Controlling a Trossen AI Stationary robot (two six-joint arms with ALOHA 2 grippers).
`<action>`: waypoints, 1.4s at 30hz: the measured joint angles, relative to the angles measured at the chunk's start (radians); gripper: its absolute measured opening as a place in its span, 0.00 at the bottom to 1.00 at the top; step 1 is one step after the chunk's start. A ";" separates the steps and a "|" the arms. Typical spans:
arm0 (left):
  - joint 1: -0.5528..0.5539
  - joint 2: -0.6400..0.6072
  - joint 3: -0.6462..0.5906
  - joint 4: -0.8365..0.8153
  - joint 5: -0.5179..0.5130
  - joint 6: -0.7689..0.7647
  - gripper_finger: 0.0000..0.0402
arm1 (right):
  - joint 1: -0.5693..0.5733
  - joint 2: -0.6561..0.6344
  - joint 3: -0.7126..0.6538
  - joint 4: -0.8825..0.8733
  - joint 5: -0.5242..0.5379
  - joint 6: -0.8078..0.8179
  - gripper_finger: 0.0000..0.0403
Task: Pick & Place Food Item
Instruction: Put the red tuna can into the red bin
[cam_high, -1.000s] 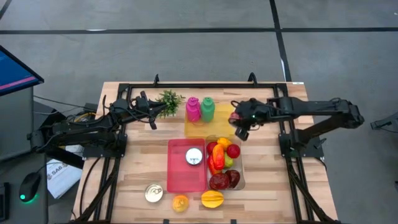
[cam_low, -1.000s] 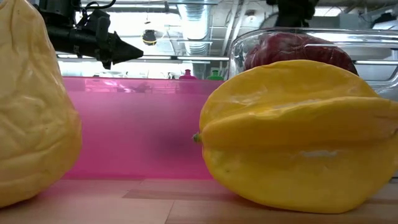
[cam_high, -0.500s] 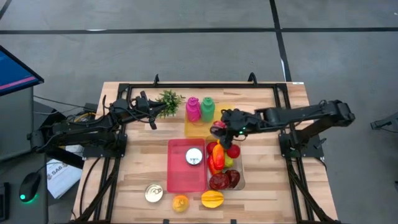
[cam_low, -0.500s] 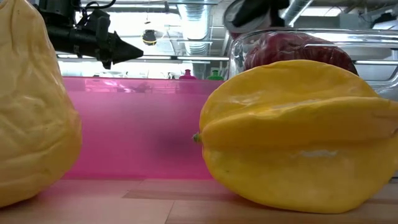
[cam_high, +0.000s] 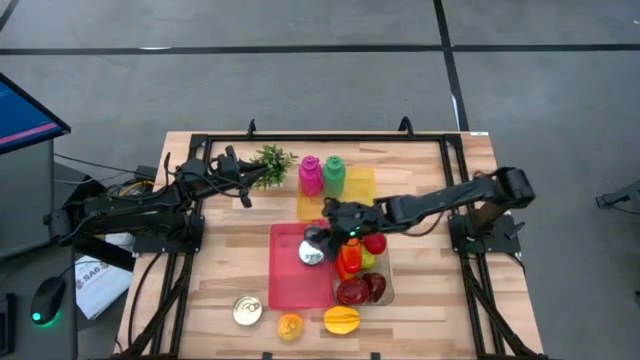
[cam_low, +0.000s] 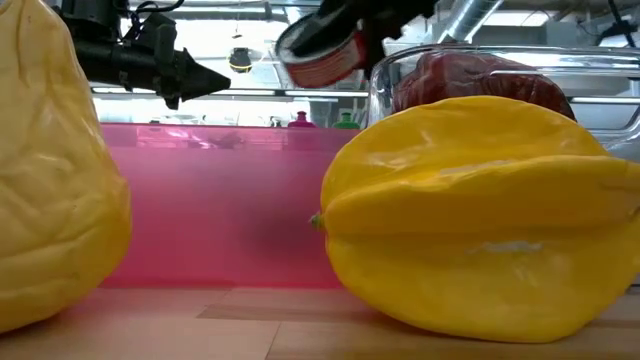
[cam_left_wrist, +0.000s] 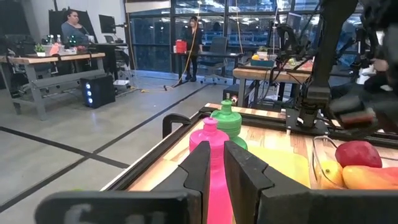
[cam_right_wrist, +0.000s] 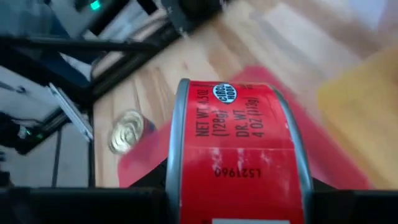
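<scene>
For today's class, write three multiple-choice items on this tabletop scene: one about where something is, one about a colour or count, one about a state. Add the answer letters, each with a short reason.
1. Where is the right tool?
A. Over the pink tray
B. Beside the small plant
C. Off the table

2. What colours are the two bottles at the back of the table?
A. Blue and white
B. Pink and green
C. Both yellow

3. What is the state of the right tool?
A. Open and empty
B. Shut on a star fruit
C. Shut on a red can

Answers:
1. A: in the high view it is above the pink tray's back right part.
2. B: the pink bottle and green bottle stand side by side.
3. C: the right wrist view shows the red can held between its fingers.
</scene>
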 joint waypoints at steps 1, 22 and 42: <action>0.000 0.000 0.000 0.003 0.000 0.000 0.09 | 0.000 0.025 0.013 0.013 -0.012 0.004 0.27; -0.005 0.009 0.000 -0.014 0.000 0.000 0.09 | -0.058 0.370 0.329 -0.205 -0.247 -0.056 0.27; -0.006 0.006 0.000 -0.005 0.000 0.000 0.09 | -0.067 0.355 0.330 -0.292 -0.238 -0.079 0.60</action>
